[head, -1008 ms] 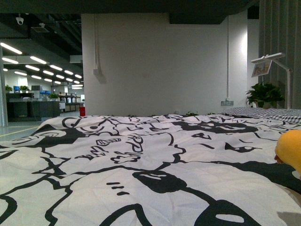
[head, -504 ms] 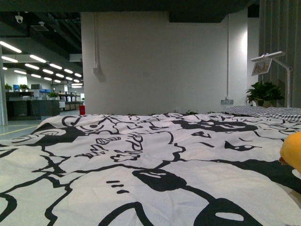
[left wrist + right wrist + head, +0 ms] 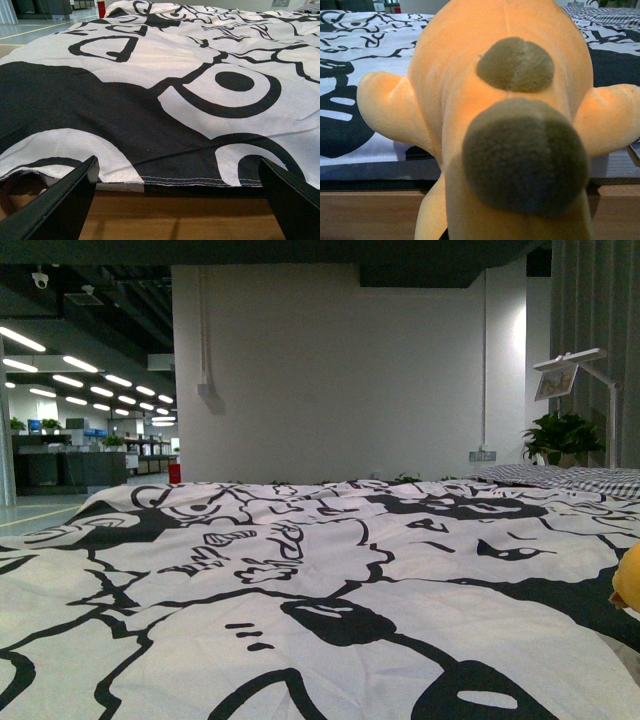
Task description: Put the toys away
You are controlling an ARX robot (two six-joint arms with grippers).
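The yellow-orange plush animal [image 3: 500, 115] fills the right wrist view, with dark brown patches on its body and two stubby limbs spread to the sides. My right gripper is shut on it, and its fingers are hidden behind the plush. In the front view only a sliver of the plush animal [image 3: 629, 580] shows at the right edge, above the bed cover. My left gripper [image 3: 180, 200] is open over the wooden bed edge [image 3: 175, 220], its two dark fingers [image 3: 60, 200] wide apart with nothing between them.
A black-and-white patterned bed cover [image 3: 300, 580] spreads across the front view, its hem [image 3: 190, 179] hanging over the wooden frame. Checked pillows [image 3: 570, 478], a potted plant [image 3: 560, 435] and a lamp arm [image 3: 575, 365] are at the back right. A white wall [image 3: 340, 380] stands behind.
The plush animal has slid rightward and lower in the front view, from a large patch at the right edge to a thin sliver. The bed cover looks unchanged.
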